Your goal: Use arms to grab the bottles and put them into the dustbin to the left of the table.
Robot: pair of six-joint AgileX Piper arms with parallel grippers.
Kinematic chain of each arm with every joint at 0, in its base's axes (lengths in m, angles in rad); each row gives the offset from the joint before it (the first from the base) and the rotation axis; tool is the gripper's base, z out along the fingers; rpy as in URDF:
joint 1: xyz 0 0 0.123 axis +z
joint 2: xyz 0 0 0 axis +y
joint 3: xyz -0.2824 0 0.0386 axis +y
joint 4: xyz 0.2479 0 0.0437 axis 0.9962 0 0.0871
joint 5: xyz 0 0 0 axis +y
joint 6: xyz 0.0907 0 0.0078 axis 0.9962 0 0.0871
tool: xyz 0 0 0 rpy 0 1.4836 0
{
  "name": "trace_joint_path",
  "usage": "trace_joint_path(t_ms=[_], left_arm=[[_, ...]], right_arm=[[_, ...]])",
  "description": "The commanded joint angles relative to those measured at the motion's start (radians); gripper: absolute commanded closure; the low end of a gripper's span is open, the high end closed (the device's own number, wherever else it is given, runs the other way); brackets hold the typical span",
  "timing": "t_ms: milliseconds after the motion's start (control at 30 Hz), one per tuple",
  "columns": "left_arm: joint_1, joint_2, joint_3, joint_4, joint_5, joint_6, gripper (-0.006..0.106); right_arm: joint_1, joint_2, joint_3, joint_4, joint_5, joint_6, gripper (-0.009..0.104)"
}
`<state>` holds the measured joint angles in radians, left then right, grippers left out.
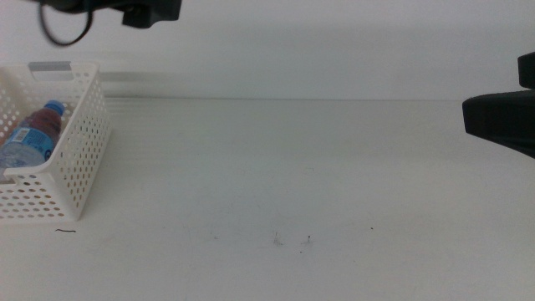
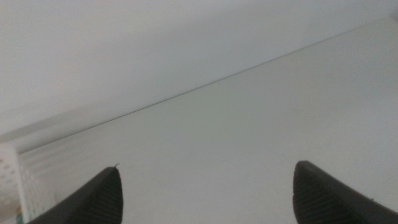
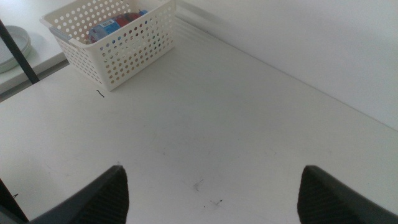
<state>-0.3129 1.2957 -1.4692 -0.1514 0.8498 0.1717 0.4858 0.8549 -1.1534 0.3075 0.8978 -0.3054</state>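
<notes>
The white lattice dustbin (image 1: 79,159) stands at the table's (image 1: 292,167) left edge. Inside it lies a clear bottle with a blue cap (image 1: 38,130). The right wrist view also shows the dustbin (image 3: 134,46), with a blue-labelled bottle (image 3: 102,30) and something red (image 3: 127,18) inside. High above the dustbin's far side, my left gripper (image 1: 150,10) is only partly in the middle view. In its own view the left gripper (image 2: 208,167) is open and holds nothing. My right gripper (image 1: 501,121) hovers at the right edge, and its wrist view shows the right gripper (image 3: 212,168) open and empty.
Small dark specks (image 1: 292,241) mark the tabletop near the front middle, and a short dark mark (image 1: 65,232) lies just in front of the dustbin. A dark pole (image 3: 18,53) and a pale round object (image 3: 12,43) sit beyond the table's left side.
</notes>
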Motion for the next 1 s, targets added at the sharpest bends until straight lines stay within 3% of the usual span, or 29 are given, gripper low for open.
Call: trace_joint_path(t_ms=[0, 133, 967], left_arm=[[-0.009, -0.071, 0.073, 0.013, -0.053, -0.042, 0.007], [-0.007, -0.140, 0.111, 0.086, -0.063, -0.049, 0.007], [-0.007, -0.200, 0.111, 0.083, -0.110, -0.046, 0.007]], right_arm=[[0.002, -0.002, -0.008, -0.003, -0.007, -0.007, 0.009], [0.002, -0.002, -0.008, -0.003, -0.007, -0.007, 0.009], [0.002, -0.013, 0.012, 0.013, 0.016, -0.007, 0.009]])
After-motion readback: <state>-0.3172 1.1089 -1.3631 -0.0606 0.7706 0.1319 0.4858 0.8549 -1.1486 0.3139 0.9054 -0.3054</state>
